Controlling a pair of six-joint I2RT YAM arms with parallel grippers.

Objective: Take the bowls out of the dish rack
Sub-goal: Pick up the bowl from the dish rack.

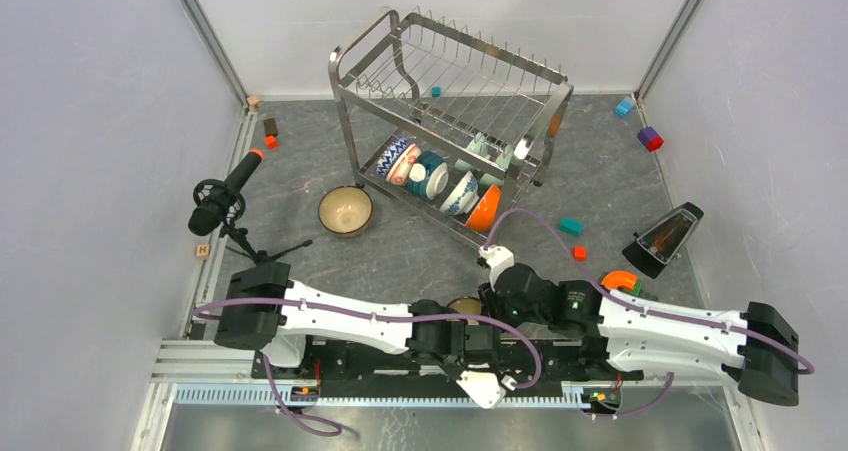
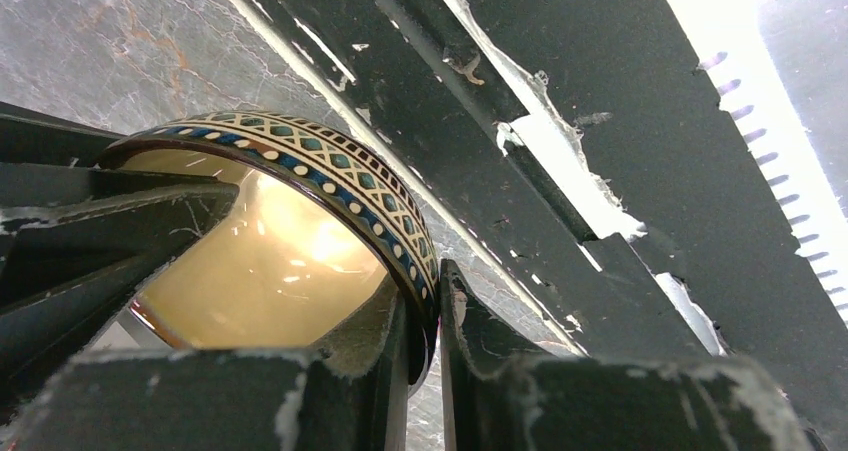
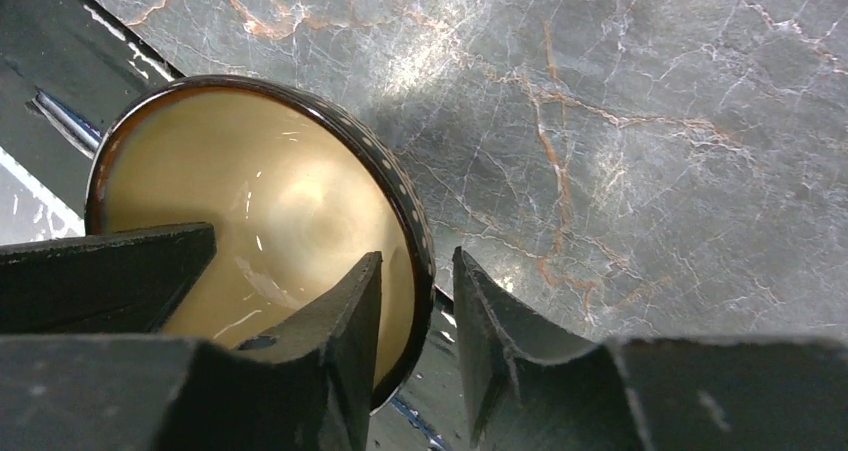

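The dish rack (image 1: 450, 91) stands at the back centre. Several bowls sit on edge in its lower tier, among them a blue-and-white one (image 1: 461, 192) and an orange one (image 1: 485, 209). A brown bowl with a cream inside (image 1: 345, 211) sits upright on the table, left of the rack. Both grippers meet at another cream-inside bowl with a patterned band (image 1: 465, 304) near the arm bases. My left gripper (image 2: 425, 311) is shut on its rim (image 2: 330, 166). My right gripper (image 3: 418, 271) straddles the bowl's rim (image 3: 405, 206), one finger inside, with a gap at the outer finger.
A microphone on a tripod (image 1: 225, 196) stands at the left. A black wedge-shaped device (image 1: 662, 239) stands at the right. Small toy blocks lie about: teal (image 1: 571, 226), orange (image 1: 579, 253), purple (image 1: 650, 138), blue (image 1: 624, 106). The black base rail (image 2: 600, 121) lies under the held bowl.
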